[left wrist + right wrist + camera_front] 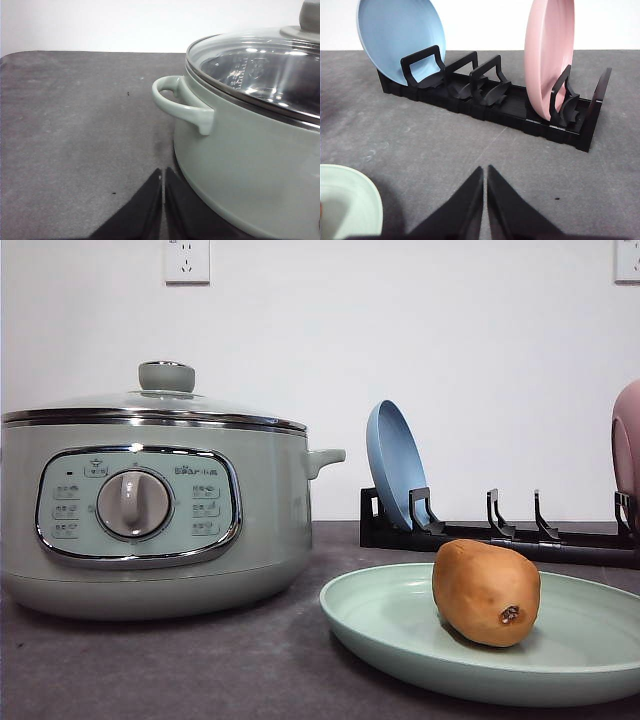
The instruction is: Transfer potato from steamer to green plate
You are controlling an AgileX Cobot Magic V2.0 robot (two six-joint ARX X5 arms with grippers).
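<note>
1. The potato (486, 592) is lying on the green plate (380, 625), which is sitting on the dark worktop (150, 670) near its front edge, to the right of the steamer (150, 510).
2. The steamer is sitting with its glass lid (260, 70) on.
3. The left hand (163, 172) is hovering low over the worktop just beside the steamer's side handle (180, 102), its fingers pressed together and holding nothing.
4. The right hand (485, 170) is hanging with its fingers likewise pressed together and empty, with the green plate's rim (350, 200) near it to one side and the black rack (490, 100) beyond it, carrying a blue plate (400, 35) and a pink plate (547, 55).
</note>
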